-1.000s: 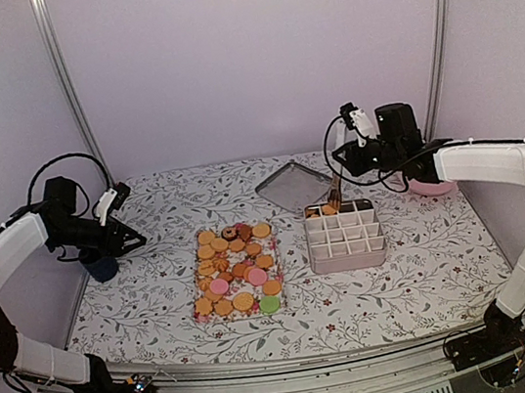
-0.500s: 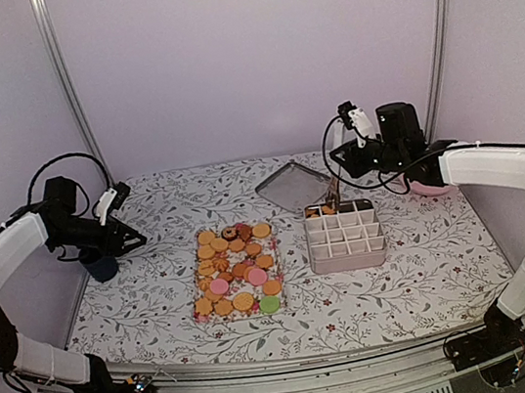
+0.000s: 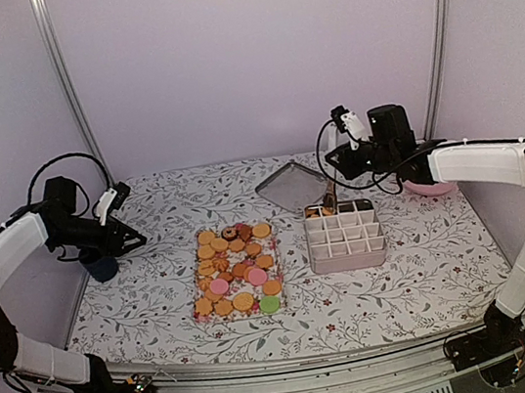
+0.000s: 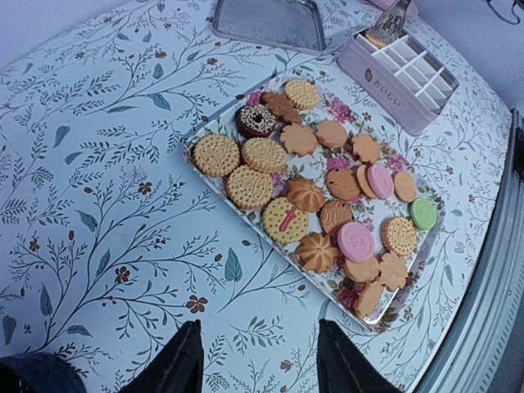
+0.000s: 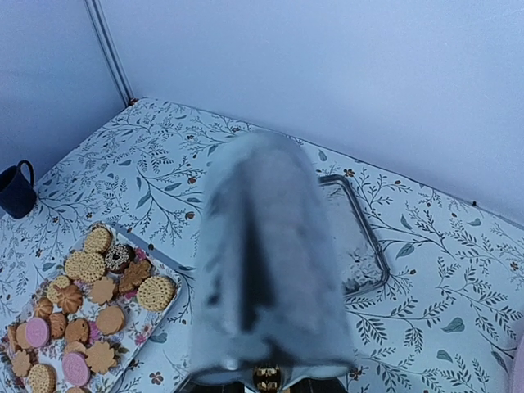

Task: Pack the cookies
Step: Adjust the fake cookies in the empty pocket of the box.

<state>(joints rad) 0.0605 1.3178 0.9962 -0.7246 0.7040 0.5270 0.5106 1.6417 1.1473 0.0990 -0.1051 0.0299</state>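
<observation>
**Task status.** Treat the packing as barely begun.

- Nearly all the cookies point(image 3: 236, 272) lie on the floral tray point(image 4: 338, 163) at the middle of the tabletop point(image 3: 430, 260).
- The divided box point(image 3: 345, 237) stands just beside the tray, on its right.
- Only the far row of the box shows a few orange pieces, near its far left corner. The other compartments show bare white dividers.
- Judge the bulk of the transfer as left to do.

**Condition of the cookies.**

- They are flat discs, some plain round and some flower-edged.
- Most are golden orange. A few are pink, one is green, and one is a dark brown ring.
- They sit crowded in one layer, touching their neighbours and overlapping in places. Expect a single piece to be awkward to isolate.

**Right pincer** point(image 3: 338, 170).

- It is clamped on a grey metal tool point(image 5: 266, 270), possibly tongs or a scoop; the type cannot be told.
- The tip of the tool hangs over the far left corner of the box.
- The wrist view is blurred, so you cannot tell whether the tool carries a piece.

**Left pincer** point(image 4: 258, 323).

- Its fingers stand apart with nothing between them.
- It hovers at the left side of the tabletop near a dark mug point(image 3: 102, 268), well apart from the tray.

**Other items.** A flat metal lid point(image 3: 293, 187) lies behind the box.
</observation>
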